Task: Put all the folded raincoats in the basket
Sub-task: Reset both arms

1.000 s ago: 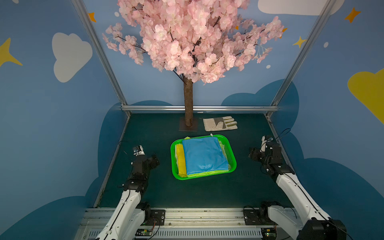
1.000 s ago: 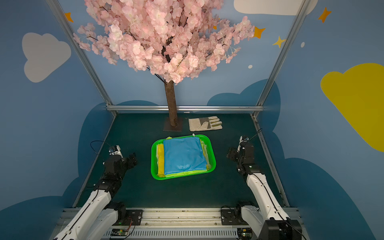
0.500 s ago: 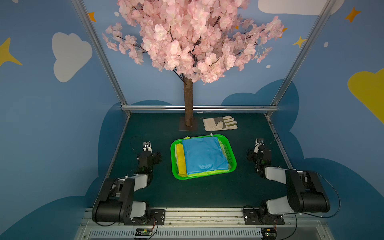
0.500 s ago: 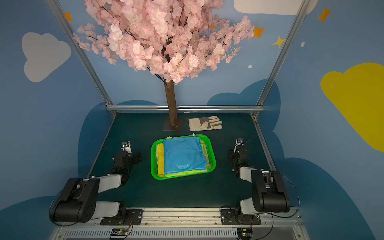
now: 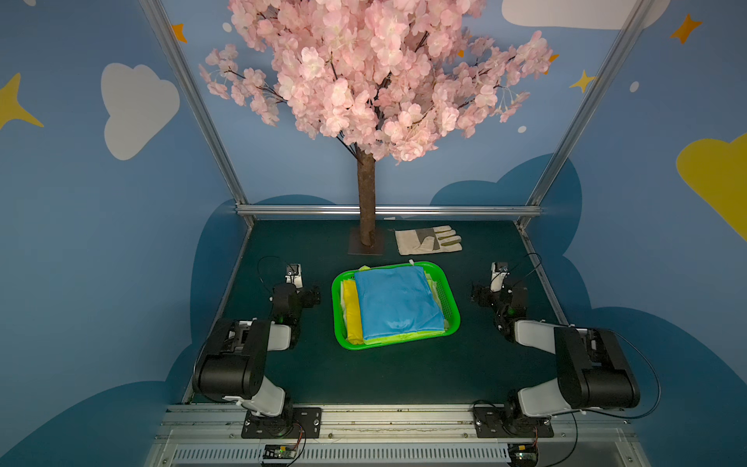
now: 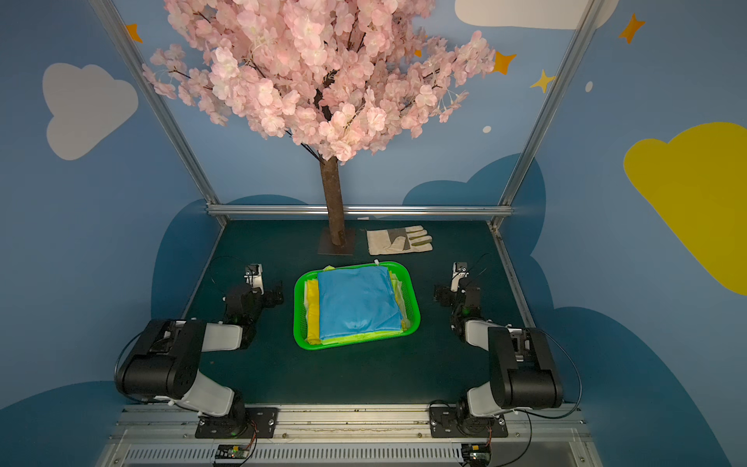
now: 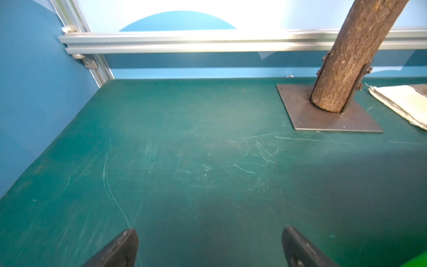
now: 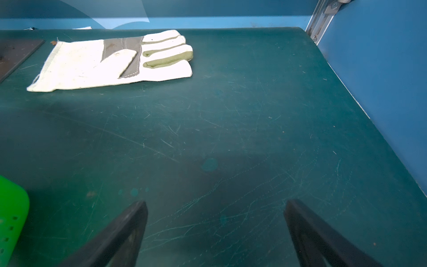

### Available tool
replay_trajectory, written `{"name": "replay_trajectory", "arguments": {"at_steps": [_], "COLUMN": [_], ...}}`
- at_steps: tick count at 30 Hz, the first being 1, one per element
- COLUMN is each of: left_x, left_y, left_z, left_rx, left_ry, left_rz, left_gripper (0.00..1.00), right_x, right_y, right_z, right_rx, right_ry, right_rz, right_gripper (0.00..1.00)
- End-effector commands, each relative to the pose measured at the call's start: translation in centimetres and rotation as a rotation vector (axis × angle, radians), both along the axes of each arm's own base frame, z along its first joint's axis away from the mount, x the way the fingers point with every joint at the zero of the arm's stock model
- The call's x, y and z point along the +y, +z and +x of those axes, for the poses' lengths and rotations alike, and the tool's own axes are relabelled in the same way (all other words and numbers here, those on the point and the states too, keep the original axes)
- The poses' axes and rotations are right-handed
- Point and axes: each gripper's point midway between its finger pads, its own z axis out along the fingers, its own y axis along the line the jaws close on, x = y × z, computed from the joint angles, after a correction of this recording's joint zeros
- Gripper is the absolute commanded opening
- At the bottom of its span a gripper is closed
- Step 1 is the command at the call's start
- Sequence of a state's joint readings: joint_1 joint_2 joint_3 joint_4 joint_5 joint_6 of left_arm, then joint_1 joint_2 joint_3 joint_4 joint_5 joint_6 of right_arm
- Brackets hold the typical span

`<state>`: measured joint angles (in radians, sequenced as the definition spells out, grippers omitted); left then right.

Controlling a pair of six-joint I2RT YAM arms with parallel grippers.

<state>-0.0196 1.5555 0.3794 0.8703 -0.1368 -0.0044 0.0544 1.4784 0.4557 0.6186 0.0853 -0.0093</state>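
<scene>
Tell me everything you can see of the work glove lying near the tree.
The work glove is cream cloth with a grey palm patch and olive strips along the fingers. It lies flat on the green table beside the tree's base plate, cuff toward it, fingers pointing away, beyond the basket. Only the table touches it.

Top views: dim overall; table (image 5: 404, 376) is rendered very dark; focus is held sharp
Left wrist view: back wall (image 7: 254, 13) is washed out by glare; a pale lit patch is seen mid-table; the part nearest the lens is shadowed
Right wrist view: glove (image 8: 92, 62) is overexposed; basket (image 8: 11, 219) corner is blurred
</scene>
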Motion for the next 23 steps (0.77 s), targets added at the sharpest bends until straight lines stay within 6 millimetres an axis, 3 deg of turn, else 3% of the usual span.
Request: {"name": "replay_trajectory", "arguments": {"at_steps": [1, 23], "left_x": [-0.15, -0.15], "left_y": [0.21, 0.19], "left_z": [0.01, -0.01], "left_rx": [0.003, 0.003], "left_ry": [-0.014, -0.014], "left_rz": [-0.009, -0.010], "left_gripper": [1.00, 1.00], "right_x": [0.20, 0.20], "right_y": [0.34, 0.30], "right_z": [0.13, 0.07], "right_rx": [-0.005, -0.005], "right_ry": [0.016, 0.017], "right_rz": [-0.008, -0.006], "right_gripper": [0.98, 0.98]}}
